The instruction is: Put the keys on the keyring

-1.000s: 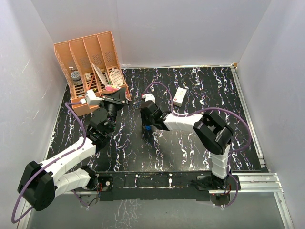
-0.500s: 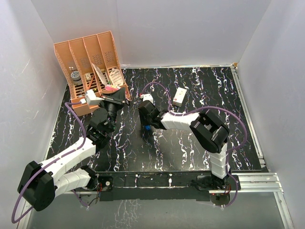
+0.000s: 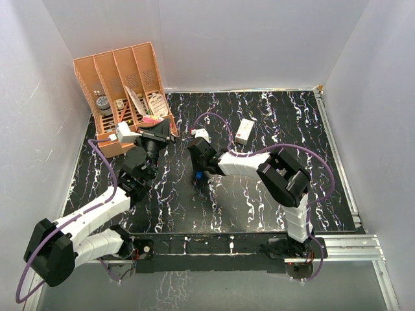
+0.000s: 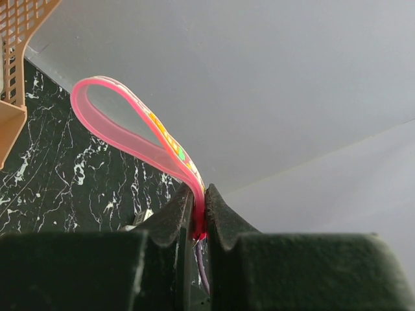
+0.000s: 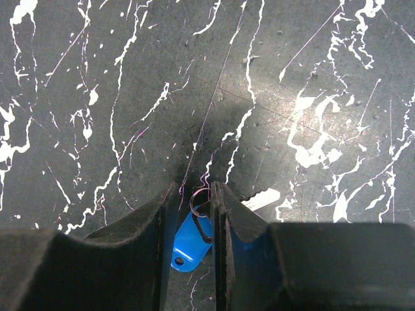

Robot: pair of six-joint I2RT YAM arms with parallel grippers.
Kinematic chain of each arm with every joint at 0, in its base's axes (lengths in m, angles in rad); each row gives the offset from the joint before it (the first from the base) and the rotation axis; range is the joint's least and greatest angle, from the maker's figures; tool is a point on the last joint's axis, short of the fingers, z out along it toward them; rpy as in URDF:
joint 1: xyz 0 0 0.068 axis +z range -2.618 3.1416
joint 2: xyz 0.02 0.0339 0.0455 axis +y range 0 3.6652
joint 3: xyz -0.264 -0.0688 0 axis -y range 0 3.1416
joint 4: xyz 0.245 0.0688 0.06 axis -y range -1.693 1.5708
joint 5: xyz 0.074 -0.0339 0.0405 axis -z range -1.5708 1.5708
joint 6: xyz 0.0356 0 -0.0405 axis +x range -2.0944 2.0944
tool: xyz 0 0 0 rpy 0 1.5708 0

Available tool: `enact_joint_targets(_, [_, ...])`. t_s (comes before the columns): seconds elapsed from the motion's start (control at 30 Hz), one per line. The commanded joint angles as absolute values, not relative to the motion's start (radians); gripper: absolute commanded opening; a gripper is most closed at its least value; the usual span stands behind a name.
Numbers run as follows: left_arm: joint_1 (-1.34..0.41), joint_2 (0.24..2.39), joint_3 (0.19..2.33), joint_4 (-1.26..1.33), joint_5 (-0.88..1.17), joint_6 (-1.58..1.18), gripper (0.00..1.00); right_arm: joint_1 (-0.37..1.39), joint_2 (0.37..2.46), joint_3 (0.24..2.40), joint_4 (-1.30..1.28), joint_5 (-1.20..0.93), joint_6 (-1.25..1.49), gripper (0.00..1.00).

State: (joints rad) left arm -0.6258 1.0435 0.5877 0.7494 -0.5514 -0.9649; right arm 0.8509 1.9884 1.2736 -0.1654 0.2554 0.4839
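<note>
My left gripper (image 4: 200, 194) is shut on the base of the keyring's pink strap (image 4: 123, 133), which loops up and to the left; its silver ring is hidden between the fingers. From above, that gripper (image 3: 158, 128) is raised beside the orange organizer with the strap (image 3: 152, 120) at its tip. My right gripper (image 5: 193, 191) is down on the black table, its fingers closing on the sides of the blue key's head (image 5: 189, 243). A thin wire loop (image 5: 201, 197) lies at that head. A silver blade (image 5: 262, 198) pokes out past the right finger. From above, the blue key (image 3: 196, 175) is under the right gripper (image 3: 197, 172).
An orange slotted organizer (image 3: 120, 84) with small items stands at the back left, right by the left gripper. A white box (image 3: 245, 131) lies at the back centre of the marbled table (image 3: 259, 194). White walls enclose three sides.
The right arm has moved slightly down and its jaws have narrowed around the blue key. The left arm and the strap have not moved.
</note>
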Motion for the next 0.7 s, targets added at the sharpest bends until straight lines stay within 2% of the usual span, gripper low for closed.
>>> enact_joint_targets(0.0, [-0.631, 1.019, 0.606, 0.781, -0.566, -0.949, 0.0, 0.854, 1.971, 1.313, -0.16, 0.288, 0.497, 0.24])
enact_joint_targets(0.23, [-0.63, 1.02, 0.607, 0.782, -0.566, -0.946, 0.0, 0.854, 1.973, 1.319, -0.186, 0.295, 0.494, 0.17])
enact_joint_targets(0.53, [-0.63, 1.024, 0.605, 0.783, -0.568, -0.946, 0.0, 0.854, 1.943, 1.316, -0.195, 0.325, 0.488, 0.01])
enact_joint_targets(0.67, [-0.63, 1.024, 0.605, 0.784, -0.566, -0.945, 0.0, 0.854, 1.889, 1.292, -0.177, 0.336, 0.478, 0.0])
